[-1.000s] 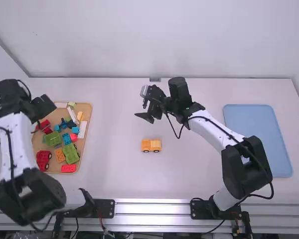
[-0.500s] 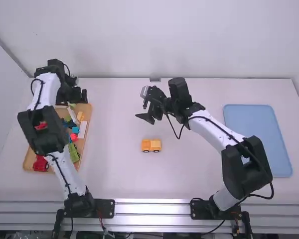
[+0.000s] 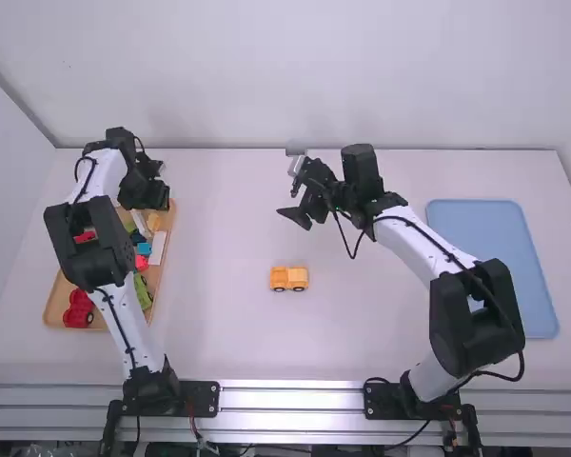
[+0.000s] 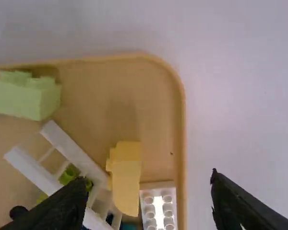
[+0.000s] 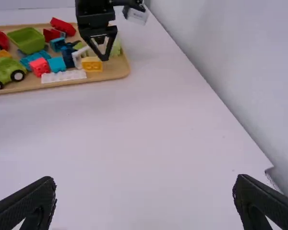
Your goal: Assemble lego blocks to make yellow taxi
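Wide apart, the left gripper's (image 3: 153,198) jaws hang over the far end of the tan tray (image 4: 181,143); a yellow block (image 4: 126,184) lies roughly lengthwise along its side wall. The right gripper's (image 3: 296,215) are spread too, above the table. Mid-table, a yellow-orange toy car (image 3: 288,278) stands on dark wheels, long axis running left to right.

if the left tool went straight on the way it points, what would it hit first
Probably the yellow block in the tray, or the tray floor just beside it; depth is unclear.
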Motion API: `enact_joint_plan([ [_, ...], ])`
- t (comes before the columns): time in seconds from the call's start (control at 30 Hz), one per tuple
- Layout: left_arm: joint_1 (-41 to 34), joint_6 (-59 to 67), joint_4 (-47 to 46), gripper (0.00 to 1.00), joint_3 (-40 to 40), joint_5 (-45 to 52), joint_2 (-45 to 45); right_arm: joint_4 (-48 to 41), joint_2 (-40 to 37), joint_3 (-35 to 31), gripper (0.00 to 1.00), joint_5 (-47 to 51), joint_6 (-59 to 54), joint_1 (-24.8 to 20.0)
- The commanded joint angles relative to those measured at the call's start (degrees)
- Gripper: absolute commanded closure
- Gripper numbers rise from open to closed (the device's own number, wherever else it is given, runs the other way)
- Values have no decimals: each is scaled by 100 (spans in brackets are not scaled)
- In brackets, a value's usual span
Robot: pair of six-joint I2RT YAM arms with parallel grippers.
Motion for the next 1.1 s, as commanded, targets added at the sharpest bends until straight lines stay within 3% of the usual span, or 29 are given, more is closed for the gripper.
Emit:
enact_joint_plan([
  [0.0, 37, 74, -20, 36, -133, -271, -20, -2, 76, 116, 1, -33, 20, -28],
  [0.23, 131, 297, -31, 43, -304, -262, -20, -9, 125, 114, 1, -31, -11, 15],
  [0.57, 168, 195, 459, 44, -765, -269, -20, -20, 131, 105, 1, -24, -48, 13],
  [1.07, 168, 181, 979, 55, -1285, -487, -20, -24, 131, 105, 1, -4, -48, 13],
])
